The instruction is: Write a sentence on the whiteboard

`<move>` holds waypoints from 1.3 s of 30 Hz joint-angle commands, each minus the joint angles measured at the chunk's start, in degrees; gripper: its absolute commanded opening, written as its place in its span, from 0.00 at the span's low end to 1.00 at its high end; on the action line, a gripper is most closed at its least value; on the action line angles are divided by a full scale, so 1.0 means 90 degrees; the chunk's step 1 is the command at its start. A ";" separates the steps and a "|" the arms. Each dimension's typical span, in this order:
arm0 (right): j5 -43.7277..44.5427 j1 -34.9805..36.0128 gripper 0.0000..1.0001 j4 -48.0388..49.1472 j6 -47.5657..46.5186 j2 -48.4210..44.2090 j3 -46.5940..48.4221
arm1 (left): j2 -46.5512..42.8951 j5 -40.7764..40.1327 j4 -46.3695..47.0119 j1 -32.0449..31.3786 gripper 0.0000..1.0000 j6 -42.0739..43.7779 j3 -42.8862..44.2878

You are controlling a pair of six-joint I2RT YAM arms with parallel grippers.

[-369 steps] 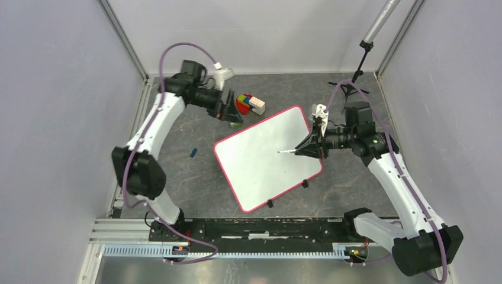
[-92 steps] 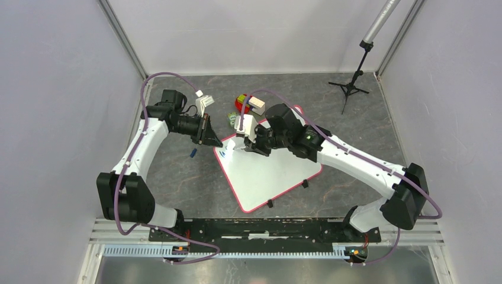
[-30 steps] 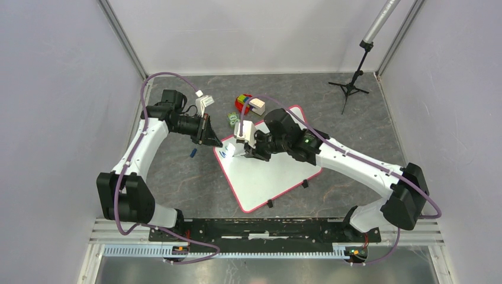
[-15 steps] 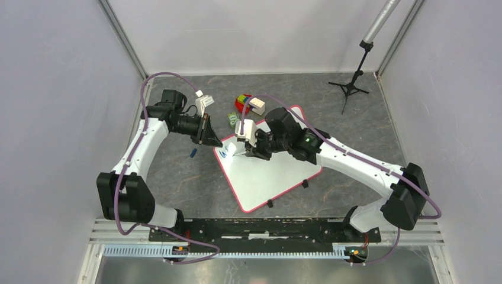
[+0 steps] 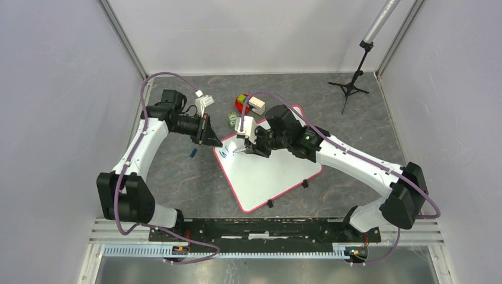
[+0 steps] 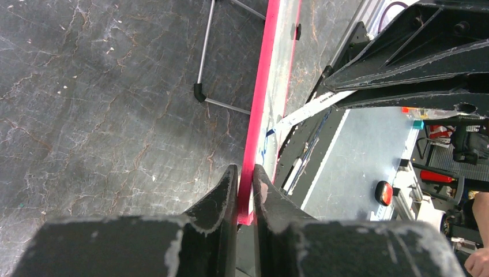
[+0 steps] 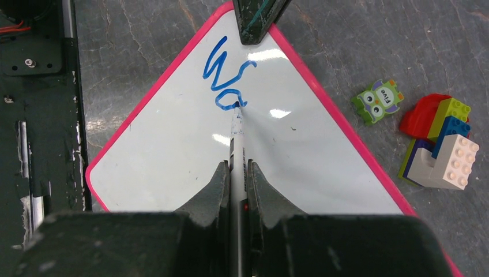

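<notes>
The left end effector [image 6: 245, 173] clamps the rim of the light, stiff, likely slippery pink-rimmed white whiteboard [image 7: 300, 156]; the right end effector [image 7: 237, 167] clamps a slim white marker [image 7: 237, 138]

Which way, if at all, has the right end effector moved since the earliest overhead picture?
Yes. The right end effector, holding the marker, has crossed leftward over the whiteboard, from the right edge to the left corner, farther from the black tripod.
</notes>
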 commanded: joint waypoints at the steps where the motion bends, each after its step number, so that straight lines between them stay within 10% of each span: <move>1: 0.0277 -0.0091 0.00 0.0129 -0.0060 0.0112 0.0346 | -0.0085 -0.0041 0.0112 0.0022 0.02 0.0240 0.0026; 39: 0.0162 -0.0139 0.00 -0.0366 -0.0335 -0.0400 0.0186 | -0.0034 -0.0001 0.0112 0.0017 0.02 0.0235 0.0052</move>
